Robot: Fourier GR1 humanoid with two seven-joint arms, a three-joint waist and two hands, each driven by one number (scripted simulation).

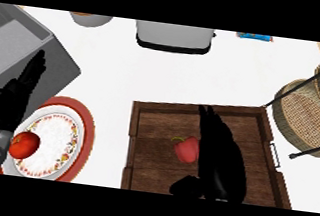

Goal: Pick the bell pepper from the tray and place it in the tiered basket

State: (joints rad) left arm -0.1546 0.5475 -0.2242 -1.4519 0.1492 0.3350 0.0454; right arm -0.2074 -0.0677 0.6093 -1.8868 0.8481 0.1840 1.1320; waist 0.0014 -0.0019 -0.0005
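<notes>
Reaching over the tray, the right hand [220,158] lies along the wooden floor with its fingers [208,117] straight and pointing toward the far wall, clamped on nothing; the thumb [185,186] sits low, near the view's lower edge. We see the bell pepper [186,149] lying just beside these fingers, on their left, touching or nearly touching; which, we cannot tell. It has not yet been lifted.

For the step in hand, we judge that the fingers should curl round the pepper's body from the side, the thumb closing against them, before any lift; its rounded, glossy skin may roll away if merely nudged.

The tray [140,127] is a dark wooden box with a low rim and a handle on its right wall; the pepper is all we see in it. The tiered basket [307,115], wicker on a black frame, stands just right of the tray, and we see nothing in it.

On the desk [125,50] at left, a red-rimmed plate [54,132] carries a tomato-like red fruit [24,145]. The left hand [14,97] rests open above it, fingers up.
</notes>
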